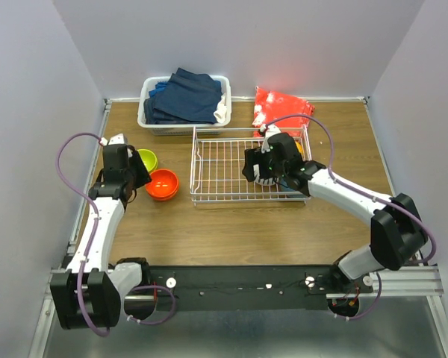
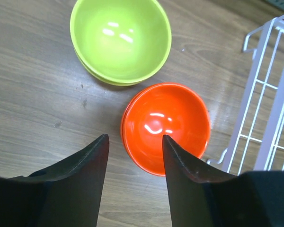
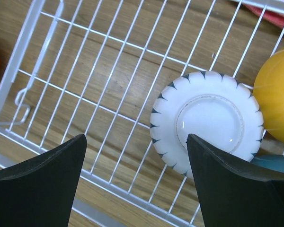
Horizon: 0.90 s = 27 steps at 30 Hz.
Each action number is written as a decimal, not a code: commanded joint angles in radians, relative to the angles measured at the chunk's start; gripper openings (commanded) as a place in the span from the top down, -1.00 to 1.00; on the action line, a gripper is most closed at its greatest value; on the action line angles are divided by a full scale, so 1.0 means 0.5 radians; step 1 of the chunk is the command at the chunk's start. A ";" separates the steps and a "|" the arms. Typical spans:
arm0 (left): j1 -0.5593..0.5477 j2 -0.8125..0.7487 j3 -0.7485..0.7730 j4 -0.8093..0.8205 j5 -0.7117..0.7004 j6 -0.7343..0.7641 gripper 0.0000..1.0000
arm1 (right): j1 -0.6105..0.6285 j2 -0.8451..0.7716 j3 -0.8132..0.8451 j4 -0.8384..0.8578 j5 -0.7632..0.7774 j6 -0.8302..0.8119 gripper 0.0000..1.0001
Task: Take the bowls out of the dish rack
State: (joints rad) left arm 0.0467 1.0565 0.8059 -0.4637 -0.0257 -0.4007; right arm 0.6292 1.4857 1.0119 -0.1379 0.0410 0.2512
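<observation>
Dish rack (image 3: 85, 71): beneath right end effector (image 3: 136, 139), fingers apart, empty. White striped bowl (image 3: 208, 125) lies inverted in rack, just ahead-right. Yellow-orange bowl (image 3: 277, 94) and teal bowl (image 3: 274, 163) sit further right. Bowls likely light, rigid, glossy-slick, chippable: pinch rim or foot ring. Left end effector (image 2: 135, 138): apart, empty, above red-orange bowl (image 2: 165, 127) on tabletop (image 2: 38, 94); lime green bowl (image 2: 120, 40) ahead. No legible writing.

Wood-grain table (image 1: 231, 231); pale lilac walls (image 1: 30, 112); light even, perhaps overhead.
</observation>
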 commanded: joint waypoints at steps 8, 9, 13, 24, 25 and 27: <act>-0.149 -0.128 -0.007 -0.008 -0.080 0.108 -0.50 | 0.012 0.302 0.197 -0.138 0.026 0.041 -0.88; -0.152 -0.134 -0.007 -0.014 -0.090 0.117 -0.50 | 0.012 0.357 0.237 -0.132 0.016 0.038 -0.88; -0.161 -0.143 -0.007 -0.021 -0.108 0.120 -0.50 | 0.009 0.483 0.341 -0.077 -0.011 0.041 -0.88; -0.179 -0.165 -0.013 -0.011 -0.117 0.130 -0.50 | 0.009 0.811 0.688 0.033 0.148 -0.042 -0.88; -0.185 -0.168 -0.010 -0.011 -0.117 0.133 -0.50 | 0.012 0.833 0.710 0.046 0.188 -0.051 -0.88; -0.192 -0.174 -0.013 -0.011 -0.117 0.133 -0.50 | 0.009 0.894 0.762 0.085 0.215 -0.088 -0.89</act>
State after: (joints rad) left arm -0.0380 0.9962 0.8059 -0.4622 -0.0616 -0.3473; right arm 0.6292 1.8469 1.3460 -0.0910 0.0834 0.2409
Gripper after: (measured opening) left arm 0.747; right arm 0.940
